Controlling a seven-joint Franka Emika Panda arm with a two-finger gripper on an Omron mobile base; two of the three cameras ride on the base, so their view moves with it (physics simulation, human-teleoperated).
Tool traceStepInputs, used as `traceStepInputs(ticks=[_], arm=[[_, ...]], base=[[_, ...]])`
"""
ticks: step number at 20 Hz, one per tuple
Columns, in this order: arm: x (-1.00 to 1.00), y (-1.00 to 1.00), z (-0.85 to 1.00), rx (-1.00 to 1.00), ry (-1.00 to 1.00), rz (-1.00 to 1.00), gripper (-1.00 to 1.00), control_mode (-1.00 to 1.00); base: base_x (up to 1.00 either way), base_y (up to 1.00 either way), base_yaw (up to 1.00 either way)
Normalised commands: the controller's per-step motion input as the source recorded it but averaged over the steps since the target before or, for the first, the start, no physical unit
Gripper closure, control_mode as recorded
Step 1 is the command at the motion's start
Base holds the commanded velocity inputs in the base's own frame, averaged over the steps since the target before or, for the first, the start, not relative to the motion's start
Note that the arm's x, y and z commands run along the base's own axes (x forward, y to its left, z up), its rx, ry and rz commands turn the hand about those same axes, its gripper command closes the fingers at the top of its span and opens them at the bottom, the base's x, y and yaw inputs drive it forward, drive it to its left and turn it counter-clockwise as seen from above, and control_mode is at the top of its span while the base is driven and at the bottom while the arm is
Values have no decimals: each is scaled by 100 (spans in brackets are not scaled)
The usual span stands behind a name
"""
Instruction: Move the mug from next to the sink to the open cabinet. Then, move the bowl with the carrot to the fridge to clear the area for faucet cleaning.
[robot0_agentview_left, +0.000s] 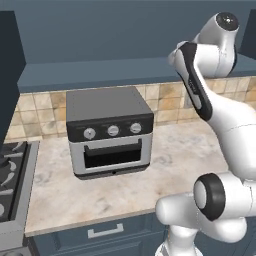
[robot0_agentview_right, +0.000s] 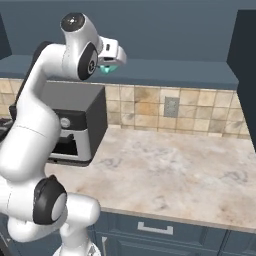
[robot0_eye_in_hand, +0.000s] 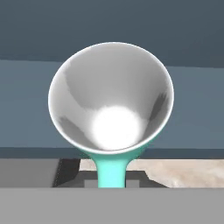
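Item: mug (robot0_eye_in_hand: 110, 98), teal, rigid, likely light and smooth-walled. Your hand (robot0_agentview_right: 107, 65) holds it pinched, raised above the toaster oven (robot0_agentview_left: 109, 131). Keep your grip on handle or rim.

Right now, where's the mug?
The mug is in the shut gripper, raised high in the right base view, above the toaster oven and in front of the wall cabinet.

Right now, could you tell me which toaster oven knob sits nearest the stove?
The leftmost knob on the toaster oven; the other two lie farther from the stove.
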Motion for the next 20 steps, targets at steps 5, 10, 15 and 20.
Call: traceStepInputs(ticks=[5,10,15,20], arm=[[57,0,-26,-3,0,1,100,-100],[58,0,-21,-2,0,0,100,-100],[55,0,-25,-1,0,0,100,-100],[48,0,-15,0,0,0,100,-100]], base=[[0,0,0],[0,0,0],[0,0,0],[0,0,0]])
